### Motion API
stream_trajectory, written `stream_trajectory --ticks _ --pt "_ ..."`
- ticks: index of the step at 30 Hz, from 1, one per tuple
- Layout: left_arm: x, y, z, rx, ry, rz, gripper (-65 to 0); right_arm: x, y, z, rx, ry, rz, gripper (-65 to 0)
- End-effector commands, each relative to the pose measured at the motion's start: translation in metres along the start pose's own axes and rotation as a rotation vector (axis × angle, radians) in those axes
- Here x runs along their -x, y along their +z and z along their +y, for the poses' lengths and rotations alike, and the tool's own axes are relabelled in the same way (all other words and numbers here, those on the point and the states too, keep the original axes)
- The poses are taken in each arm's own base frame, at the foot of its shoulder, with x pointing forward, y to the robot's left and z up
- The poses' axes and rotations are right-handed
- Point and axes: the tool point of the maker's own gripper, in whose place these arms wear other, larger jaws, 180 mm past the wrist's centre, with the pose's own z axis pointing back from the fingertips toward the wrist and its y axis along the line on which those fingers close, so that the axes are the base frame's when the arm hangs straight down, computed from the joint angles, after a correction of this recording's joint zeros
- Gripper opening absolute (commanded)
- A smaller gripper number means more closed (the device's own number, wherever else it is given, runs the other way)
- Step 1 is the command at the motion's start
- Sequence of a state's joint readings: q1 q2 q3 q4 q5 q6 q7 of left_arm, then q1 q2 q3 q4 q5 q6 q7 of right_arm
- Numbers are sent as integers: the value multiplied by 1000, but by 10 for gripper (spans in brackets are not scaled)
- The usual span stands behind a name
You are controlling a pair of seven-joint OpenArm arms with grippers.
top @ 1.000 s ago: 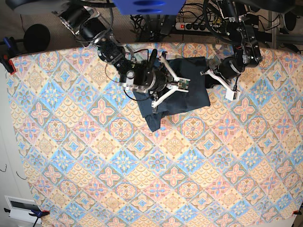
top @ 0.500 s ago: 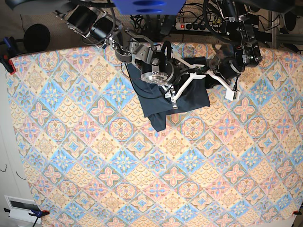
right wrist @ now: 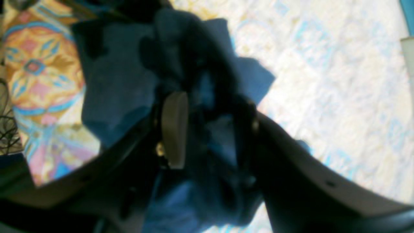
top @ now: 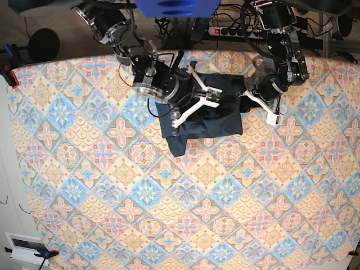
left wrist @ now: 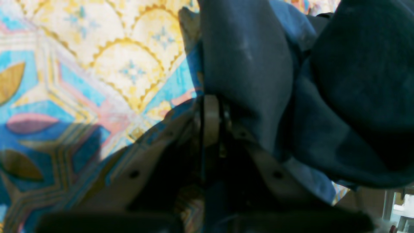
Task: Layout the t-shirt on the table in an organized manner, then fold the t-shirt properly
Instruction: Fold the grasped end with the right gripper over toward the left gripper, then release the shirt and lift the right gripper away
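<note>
The soft dark navy short-sleeved t-shirt point(top: 216, 121) lies bunched on the wide table with the tile-pattern cloth point(top: 169, 214), in the upper middle of the base view, close to the far edge. The right gripper point(top: 194, 104) sits over the shirt's left part. The left gripper point(top: 260, 104) is at the shirt's right edge, with cloth bunched around it.
</note>
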State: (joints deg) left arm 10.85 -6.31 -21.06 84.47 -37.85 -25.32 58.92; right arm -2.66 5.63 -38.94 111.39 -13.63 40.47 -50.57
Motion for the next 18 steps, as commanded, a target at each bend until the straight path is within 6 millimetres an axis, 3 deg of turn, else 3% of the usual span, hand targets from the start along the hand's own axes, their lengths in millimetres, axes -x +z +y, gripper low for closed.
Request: stream_trajectory --ticks 1,5,11,18 --pt "5 4 3 -36 -32 39 -650 2 5 -18 49 -3 -1 -429" --pt "-21 16 -13 -29 -109 -28 -650 28 18 -43 84 -128 -3 -430" --pt "-37 42 -28 13 -169 -78 -650 46 49 -87 149 -413 -140 -430" --pt "-56 61 -57 108 -217 -95 -650 66 77 -112 168 -591 -214 -426"
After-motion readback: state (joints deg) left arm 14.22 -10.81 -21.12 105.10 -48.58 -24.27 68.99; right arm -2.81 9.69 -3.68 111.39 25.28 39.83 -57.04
